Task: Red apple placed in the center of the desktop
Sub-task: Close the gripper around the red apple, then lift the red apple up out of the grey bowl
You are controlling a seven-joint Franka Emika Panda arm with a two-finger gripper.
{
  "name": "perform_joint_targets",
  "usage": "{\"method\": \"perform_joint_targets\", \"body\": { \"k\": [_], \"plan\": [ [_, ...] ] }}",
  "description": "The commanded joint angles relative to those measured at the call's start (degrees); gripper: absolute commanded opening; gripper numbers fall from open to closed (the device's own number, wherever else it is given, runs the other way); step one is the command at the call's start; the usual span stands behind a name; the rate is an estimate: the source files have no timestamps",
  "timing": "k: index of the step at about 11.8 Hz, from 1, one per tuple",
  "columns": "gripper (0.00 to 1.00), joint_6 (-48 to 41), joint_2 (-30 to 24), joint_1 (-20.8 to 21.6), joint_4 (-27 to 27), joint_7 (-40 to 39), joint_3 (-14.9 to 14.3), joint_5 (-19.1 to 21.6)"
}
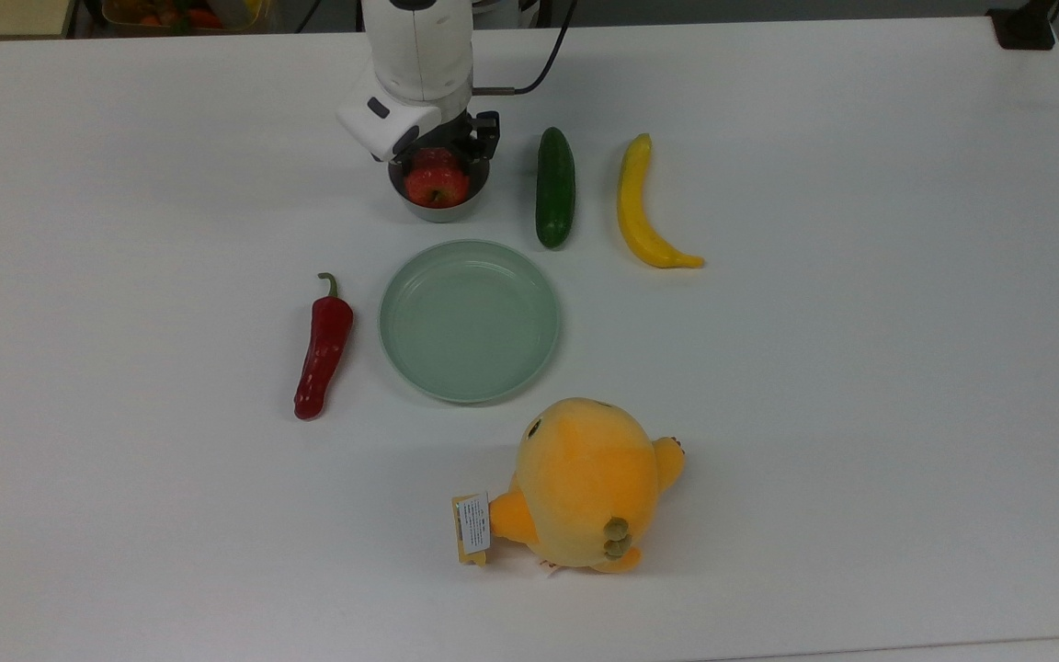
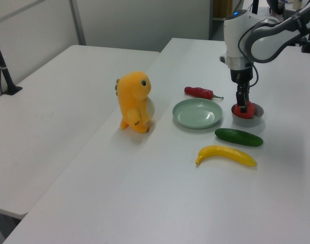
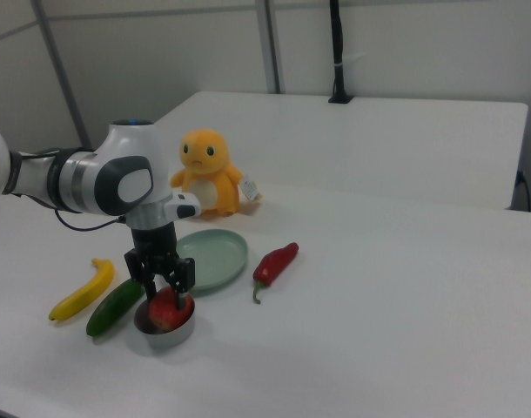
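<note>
We see the pincer [image 3: 164, 294] clamped on the red apple [image 1: 437, 183], its fingers on either side of the fruit, which sits in a small metal bowl [image 1: 438, 208] on the white counter [image 1: 860, 368]. In the top view, the bowl stands just above the pale green plate [image 1: 469, 321], with a cucumber [image 1: 555, 187] and a banana [image 1: 642, 208] to the top view's right. A red chili pepper [image 1: 323, 348] lies beside the plate, and a yellow plush toy [image 1: 585, 485] stands below it.

Red apple [image 1: 437, 184]; pale green plate [image 1: 469, 321]; yellow banana [image 1: 642, 208]; white desktop [image 1: 860, 368].
</note>
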Motion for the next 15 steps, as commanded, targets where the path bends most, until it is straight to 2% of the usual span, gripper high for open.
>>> {"method": "perform_joint_targets", "body": {
  "k": [1, 4, 6, 10, 11, 13, 15],
  "plan": [
    [0.0, -0.97, -3.32, 0.57, -0.42, -0.83, -0.53, -0.54],
    [0.0, -3.25, -6.39, 0.75, 0.02, -1.1, -0.53, -0.54],
    [0.0, -3.17, -6.84, 0.75, 2.55, -0.4, -0.44, 0.33],
    [0.0, -1.25, -6.14, 1.18, 8.35, -0.14, 0.0, 7.35],
    [0.0, -0.19, -6.14, 1.36, 8.8, -0.22, 0.08, 10.42],
    [0.0, 3.93, -5.09, 3.29, 9.68, -0.14, 0.17, 11.76],
    [0.0, 5.27, -1.42, 4.78, 12.57, 0.13, 0.52, 12.38]
  ]
}}
